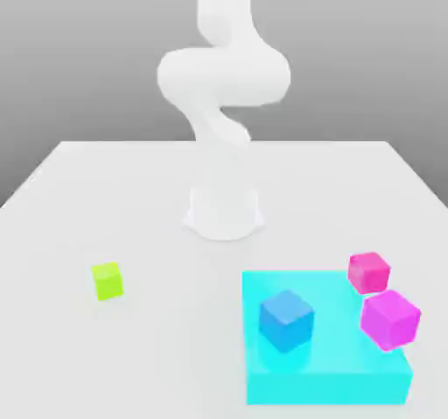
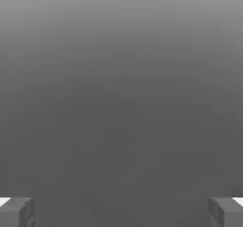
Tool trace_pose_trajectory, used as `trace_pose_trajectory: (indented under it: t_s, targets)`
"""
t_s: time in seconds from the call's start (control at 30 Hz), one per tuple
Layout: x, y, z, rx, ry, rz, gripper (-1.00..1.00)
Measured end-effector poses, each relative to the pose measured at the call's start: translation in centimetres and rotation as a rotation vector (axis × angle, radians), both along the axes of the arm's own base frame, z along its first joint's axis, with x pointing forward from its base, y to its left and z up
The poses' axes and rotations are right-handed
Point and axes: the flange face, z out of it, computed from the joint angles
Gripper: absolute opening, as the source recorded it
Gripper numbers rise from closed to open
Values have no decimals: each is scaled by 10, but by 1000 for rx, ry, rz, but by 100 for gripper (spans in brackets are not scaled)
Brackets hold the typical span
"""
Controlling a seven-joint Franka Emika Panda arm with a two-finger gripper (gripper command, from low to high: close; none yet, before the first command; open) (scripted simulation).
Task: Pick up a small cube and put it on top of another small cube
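The gripper (image 2: 121, 213) is wide open and holds nothing. The job seems at its start: next, the arm (image 1: 224, 76) should reach down to the green cube (image 1: 108, 282). That cube sits on the table (image 1: 157, 356), to the exterior view's left of the flat cyan slab (image 1: 328, 389). The blue cube (image 1: 286, 321) is on the slab. All look smooth and plain.

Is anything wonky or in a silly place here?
Yes! The blue cube looks turned crooked compared with the straight edges of the big cyan slab. Nothing looks spilled or broken.
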Motion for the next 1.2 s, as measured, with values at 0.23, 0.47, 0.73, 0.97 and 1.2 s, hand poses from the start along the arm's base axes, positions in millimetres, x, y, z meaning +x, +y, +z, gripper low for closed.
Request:
trace_pose_trajectory:
  t_s: [0.23,0.47,0.73,0.97,1.2]
  targets:
    - [31,-96,-174,100,229,-324,0]
    - [-29,-173,-342,243,440,-658,0]
    - [-137,-190,-475,414,623,-974,0]
    - [-142,-189,-528,416,631,-986,0]
    - [-143,-188,-538,420,630,-984,-100]
